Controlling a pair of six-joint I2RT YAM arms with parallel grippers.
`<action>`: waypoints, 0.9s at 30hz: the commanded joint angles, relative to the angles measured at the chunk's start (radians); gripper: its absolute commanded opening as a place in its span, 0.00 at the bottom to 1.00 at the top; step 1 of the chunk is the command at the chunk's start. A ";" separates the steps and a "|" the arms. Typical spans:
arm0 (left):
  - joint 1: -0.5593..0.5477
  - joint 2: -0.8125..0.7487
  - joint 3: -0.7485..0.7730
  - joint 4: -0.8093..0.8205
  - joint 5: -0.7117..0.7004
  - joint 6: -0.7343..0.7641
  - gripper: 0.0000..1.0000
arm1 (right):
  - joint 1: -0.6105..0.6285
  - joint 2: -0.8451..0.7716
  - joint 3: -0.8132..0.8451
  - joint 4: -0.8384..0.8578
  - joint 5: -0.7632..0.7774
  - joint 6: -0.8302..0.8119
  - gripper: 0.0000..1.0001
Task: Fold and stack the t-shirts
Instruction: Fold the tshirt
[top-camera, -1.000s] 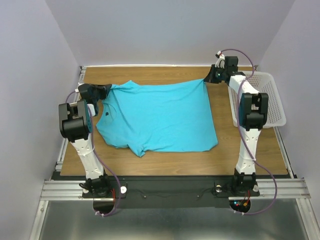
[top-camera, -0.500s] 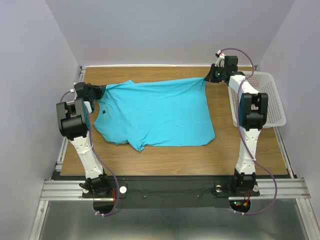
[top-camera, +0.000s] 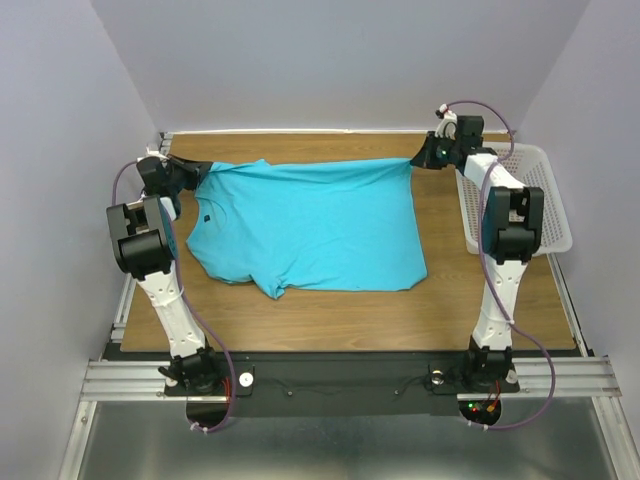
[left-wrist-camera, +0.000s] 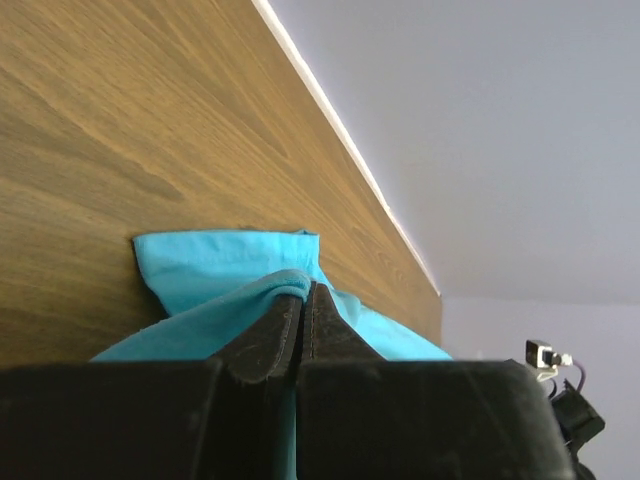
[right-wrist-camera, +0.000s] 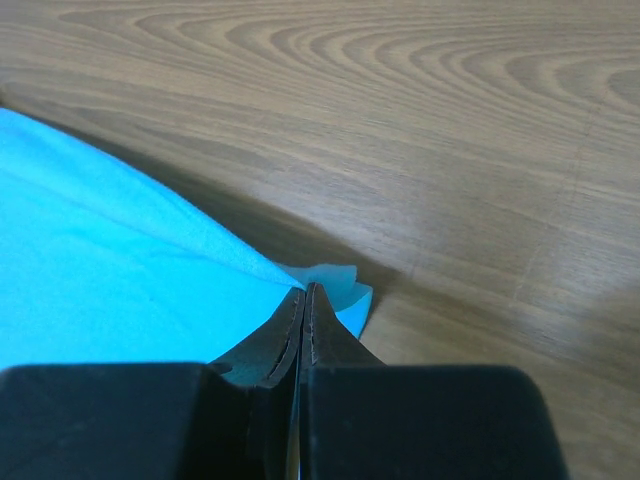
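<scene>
Left end effector (top-camera: 193, 172) and right end effector (top-camera: 416, 160) each pinch t-shirt (top-camera: 310, 225) far edge

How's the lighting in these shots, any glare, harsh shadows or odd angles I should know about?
Top external view: soft, even light, no glare, the t-shirt sharp edge to edge. Left wrist view: tilted, the left gripper a dark mass filling the bottom. Right wrist view: the lifted cloth throws a dark shadow on the table beside the right gripper.

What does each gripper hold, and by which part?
Both hold the t-shirt: the left gripper pinches its far left corner, the right gripper its far right corner.
</scene>
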 joint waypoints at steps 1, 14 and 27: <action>0.016 -0.007 0.027 0.054 0.071 0.058 0.00 | -0.008 -0.091 -0.018 0.084 -0.081 -0.023 0.01; 0.045 -0.125 -0.089 -0.013 0.087 0.124 0.00 | -0.008 -0.166 -0.133 0.116 -0.118 -0.029 0.01; 0.094 -0.174 -0.141 -0.024 0.099 0.145 0.00 | -0.034 -0.185 -0.196 0.119 -0.055 -0.044 0.01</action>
